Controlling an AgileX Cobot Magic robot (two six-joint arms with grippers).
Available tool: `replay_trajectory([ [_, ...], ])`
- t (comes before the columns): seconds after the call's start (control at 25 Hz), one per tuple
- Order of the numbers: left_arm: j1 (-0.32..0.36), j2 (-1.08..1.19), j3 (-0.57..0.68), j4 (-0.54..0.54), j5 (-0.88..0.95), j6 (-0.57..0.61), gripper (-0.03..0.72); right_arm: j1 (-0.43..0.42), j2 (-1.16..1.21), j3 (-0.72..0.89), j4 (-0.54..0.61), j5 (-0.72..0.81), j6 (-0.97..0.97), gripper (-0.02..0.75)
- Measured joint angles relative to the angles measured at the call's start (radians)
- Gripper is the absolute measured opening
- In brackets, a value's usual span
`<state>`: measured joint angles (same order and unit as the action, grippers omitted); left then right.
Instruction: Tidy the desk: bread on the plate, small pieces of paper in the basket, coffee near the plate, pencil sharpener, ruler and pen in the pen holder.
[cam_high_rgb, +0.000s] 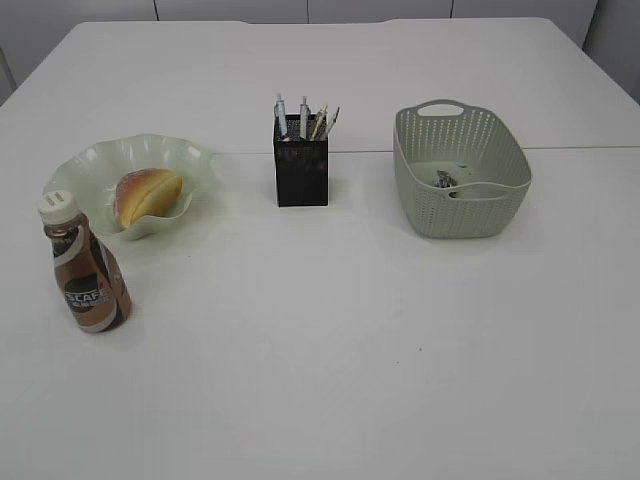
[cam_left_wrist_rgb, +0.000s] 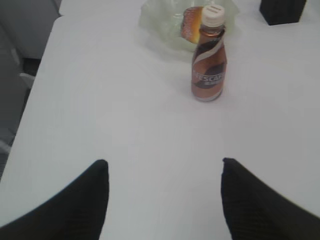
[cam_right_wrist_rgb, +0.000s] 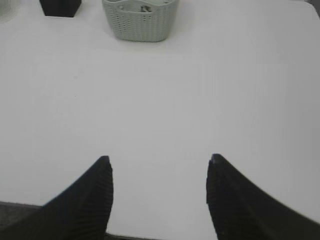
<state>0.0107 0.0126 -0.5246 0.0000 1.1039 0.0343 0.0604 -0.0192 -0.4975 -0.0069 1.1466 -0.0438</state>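
On the white desk (cam_high_rgb: 330, 330), the golden bread (cam_high_rgb: 146, 196) lies in the pale green plate (cam_high_rgb: 95, 160) at the left. The brown coffee bottle (cam_high_rgb: 85, 265) with a white cap stands upright just in front of the plate. The black mesh pen holder (cam_high_rgb: 301, 166) at centre holds pens and a ruler-like strip. The grey-green basket (cam_high_rgb: 462, 172) at right contains small dark scraps. My left gripper (cam_left_wrist_rgb: 164, 162) is open over bare desk, well short of the coffee (cam_left_wrist_rgb: 208, 55). My right gripper (cam_right_wrist_rgb: 159, 159) is open near the desk's front edge, far from the basket (cam_right_wrist_rgb: 141, 19). The pencil sharpener is hidden.
Neither arm shows in the exterior view. The desk's left edge and a dark gap beside it appear in the left wrist view. The pen holder's corner (cam_right_wrist_rgb: 60, 7) sits left of the basket in the right wrist view.
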Motion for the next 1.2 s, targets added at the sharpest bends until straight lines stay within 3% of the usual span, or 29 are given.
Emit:
replay_trajectory([
  [0.2, 0.030, 0.000, 0.000, 0.000, 0.000, 0.000, 0.492, -0.053, 0.000, 0.000, -0.002, 0.000, 0.000, 0.433],
  [1.2, 0.013, 0.000, 0.000, 0.000, 0.000, 0.000, 0.458, -0.054, 0.000, 0.000, -0.002, 0.000, 0.000, 0.428],
])
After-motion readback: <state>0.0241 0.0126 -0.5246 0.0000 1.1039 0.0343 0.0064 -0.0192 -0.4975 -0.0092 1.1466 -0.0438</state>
